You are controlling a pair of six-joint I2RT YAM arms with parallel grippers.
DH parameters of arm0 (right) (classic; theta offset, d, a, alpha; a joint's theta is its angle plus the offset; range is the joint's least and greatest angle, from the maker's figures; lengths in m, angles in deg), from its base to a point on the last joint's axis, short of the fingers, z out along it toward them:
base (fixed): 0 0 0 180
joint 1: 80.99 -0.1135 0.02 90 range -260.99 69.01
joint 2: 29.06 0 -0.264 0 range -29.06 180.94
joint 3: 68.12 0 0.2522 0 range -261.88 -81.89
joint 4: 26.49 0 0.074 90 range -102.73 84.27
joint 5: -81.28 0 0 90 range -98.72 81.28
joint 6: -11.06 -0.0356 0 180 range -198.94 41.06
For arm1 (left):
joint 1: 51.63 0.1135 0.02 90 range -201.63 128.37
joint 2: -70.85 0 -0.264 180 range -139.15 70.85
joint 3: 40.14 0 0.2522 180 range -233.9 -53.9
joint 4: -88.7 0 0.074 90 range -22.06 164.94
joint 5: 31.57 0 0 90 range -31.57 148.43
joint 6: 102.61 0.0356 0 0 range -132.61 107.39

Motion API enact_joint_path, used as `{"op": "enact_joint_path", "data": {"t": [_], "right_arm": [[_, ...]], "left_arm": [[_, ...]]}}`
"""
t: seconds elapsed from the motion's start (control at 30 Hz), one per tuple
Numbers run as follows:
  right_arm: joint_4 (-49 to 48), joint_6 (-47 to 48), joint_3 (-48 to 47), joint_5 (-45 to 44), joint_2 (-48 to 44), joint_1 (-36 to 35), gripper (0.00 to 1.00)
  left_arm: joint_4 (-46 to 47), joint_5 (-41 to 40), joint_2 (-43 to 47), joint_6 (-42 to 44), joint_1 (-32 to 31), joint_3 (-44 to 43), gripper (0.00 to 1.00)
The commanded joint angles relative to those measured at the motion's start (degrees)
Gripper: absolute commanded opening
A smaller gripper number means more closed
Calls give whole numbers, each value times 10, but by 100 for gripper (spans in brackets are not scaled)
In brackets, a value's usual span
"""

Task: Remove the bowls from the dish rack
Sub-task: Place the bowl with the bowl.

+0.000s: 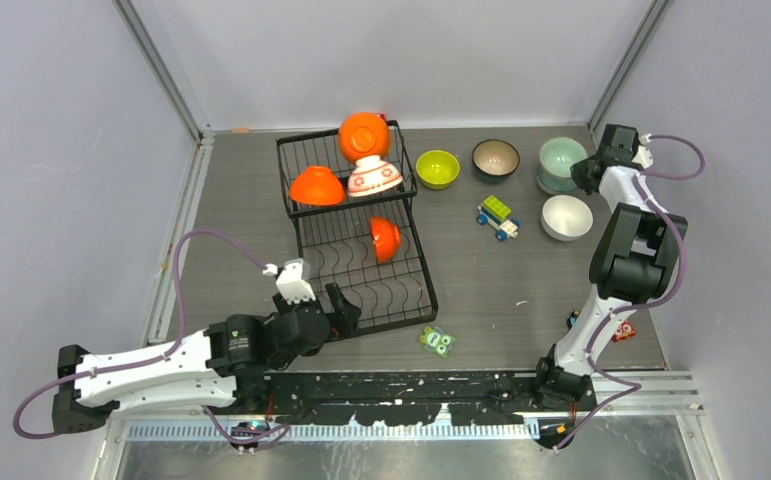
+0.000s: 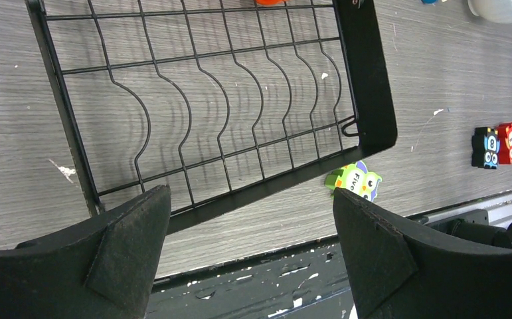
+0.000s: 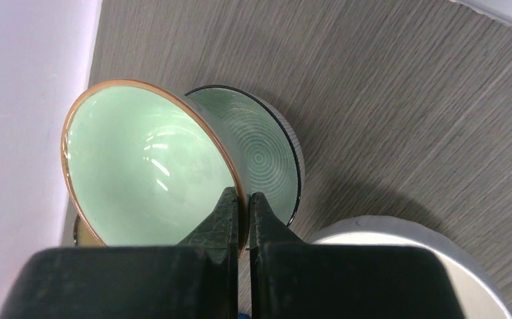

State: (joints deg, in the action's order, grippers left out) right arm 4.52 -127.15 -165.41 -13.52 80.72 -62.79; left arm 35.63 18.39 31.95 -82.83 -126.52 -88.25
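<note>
- Top view: a grey wood-grain desk is sitting between pale lilac walls. The dish rack is standing left of centre, holding three orange bowls and a floral bowl.
- Left wrist view: the left hand is hanging released, its fingers spread wide, just above the rack's near edge.
- Right wrist view: at the desk's far right corner, the right hand is clenching the rim of the mint bowl, which is tilting against a teal bowl, near a white bowl.
</note>
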Motion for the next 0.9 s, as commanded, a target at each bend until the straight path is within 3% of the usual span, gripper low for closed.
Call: {"op": "enact_joint_path", "data": {"t": [0.0, 0.87], "right_arm": [[-52, -16, -33, 7, -6, 2, 1], [-31, -12, -26, -4, 8, 2, 1]], "left_arm": [[8, -18, -2, -13, -1, 2, 93], [14, -11, -5, -20, -1, 12, 93]]}}
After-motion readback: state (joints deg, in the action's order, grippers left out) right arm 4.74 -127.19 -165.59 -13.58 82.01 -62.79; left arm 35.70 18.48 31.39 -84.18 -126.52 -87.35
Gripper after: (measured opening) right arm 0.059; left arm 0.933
